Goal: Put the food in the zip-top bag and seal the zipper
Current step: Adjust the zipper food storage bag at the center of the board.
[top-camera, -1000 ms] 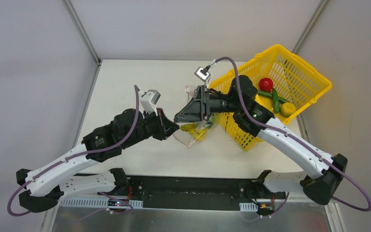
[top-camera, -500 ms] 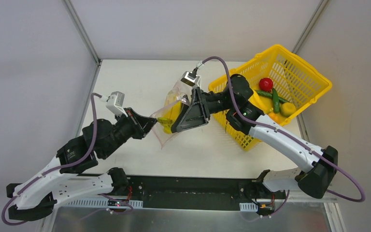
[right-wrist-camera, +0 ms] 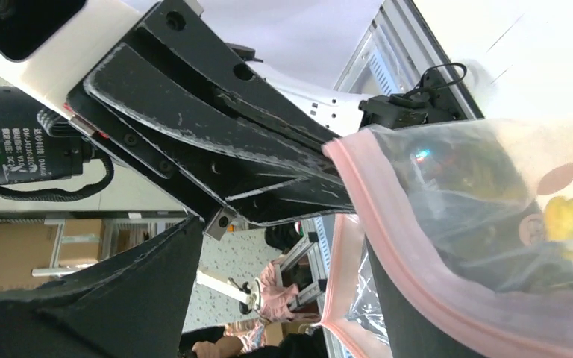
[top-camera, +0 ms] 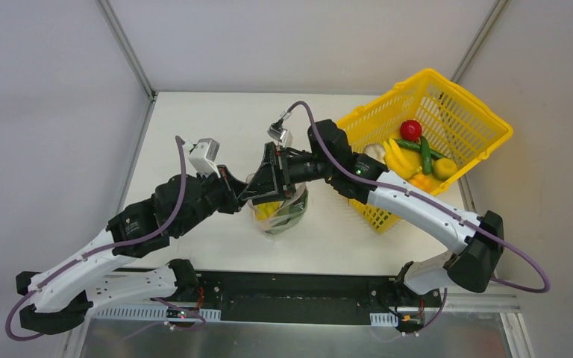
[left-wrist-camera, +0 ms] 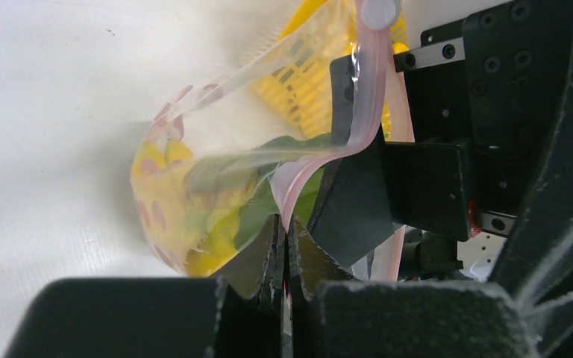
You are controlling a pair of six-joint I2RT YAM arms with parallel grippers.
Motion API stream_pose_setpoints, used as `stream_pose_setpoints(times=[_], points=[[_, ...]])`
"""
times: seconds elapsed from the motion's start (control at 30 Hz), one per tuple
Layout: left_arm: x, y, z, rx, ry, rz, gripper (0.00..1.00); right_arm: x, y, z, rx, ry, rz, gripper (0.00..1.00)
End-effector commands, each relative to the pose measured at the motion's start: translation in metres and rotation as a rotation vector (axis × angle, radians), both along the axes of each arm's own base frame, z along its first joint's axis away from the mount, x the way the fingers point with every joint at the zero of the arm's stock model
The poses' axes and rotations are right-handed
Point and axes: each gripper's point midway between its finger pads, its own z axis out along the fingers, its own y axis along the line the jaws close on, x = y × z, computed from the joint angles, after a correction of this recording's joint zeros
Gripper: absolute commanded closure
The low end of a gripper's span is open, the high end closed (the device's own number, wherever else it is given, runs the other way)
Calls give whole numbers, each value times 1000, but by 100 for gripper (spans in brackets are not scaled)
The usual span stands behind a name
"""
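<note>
Bright even light, wrist close-ups blurred (backlit)

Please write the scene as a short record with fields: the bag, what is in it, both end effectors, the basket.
bag: clear zip-top bag, held up between both arms
bag contents: yellow and green food
zipper: pink strip, pinched
left end effector: shut on zipper
right end effector: at bag mouth, grip unclear
basket: yellow, tilted, at right
basket contents: tomato, banana, green pods
</note>
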Motion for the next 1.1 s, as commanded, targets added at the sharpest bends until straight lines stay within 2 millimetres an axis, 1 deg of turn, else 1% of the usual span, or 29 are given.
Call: stream_pose_setpoints(times=[0.0,0.03,0.07,0.1,0.13,0.2,0.33,0.4,0.5,0.6,0.67,0.73,0.77,0.8,0.83,0.87,0.9,0.97,1.0,1.03,1.07], points=[[7,8,25,-66,-71,47,100,4,-3,20,80,63,-109,16],[9,11,24,-63,-76,59,100,3,-4,22,98,90,-120,17],[9,13,24,-60,-81,67,100,-1,-4,25,104,81,-108,17],[10,16,24,-59,-84,78,100,-7,-5,30,107,37,-91,17],[10,19,23,-54,-83,88,100,-12,-8,30,80,12,-79,16],[11,23,20,-47,-83,105,100,-19,-14,41,90,-20,-53,16],[12,24,17,-47,-80,115,100,-36,-25,69,195,-77,21,15],[12,22,16,-45,-76,110,100,-41,-28,74,214,-92,47,15],[12,20,15,-42,-67,107,100,-44,-30,75,208,-82,60,15],[12,23,12,-41,-58,121,100,-52,-36,81,240,-106,94,16],[12,27,10,-39,-57,135,100,-72,-49,93,303,-121,200,19],[12,29,9,-37,-56,142,100,-78,-58,103,342,-170,212,26],[11,30,9,-38,-57,139,100,-77,-62,104,343,-202,190,27],[11,30,9,-39,-57,137,100,-73,-64,103,332,-243,142,28],[10,30,9,-41,-57,134,100,-62,-66,93,281,-307,62,30],[10,29,9,-43,-57,130,100,-42,-68,86,205,-359,-65,31],[9,29,10,-44,-57,126,100,-19,-74,74,103,-386,-206,36],[8,28,10,-45,-56,121,100,31,-98,47,-103,-435,-498,45],[8,27,9,-45,-55,119,100,47,-111,33,-195,-443,-593,48],[8,27,10,-47,-56,115,100,58,-121,20,-272,-451,-655,50],[8,26,10,-49,-55,114,100,62,-127,7,-337,-447,-675,50]])
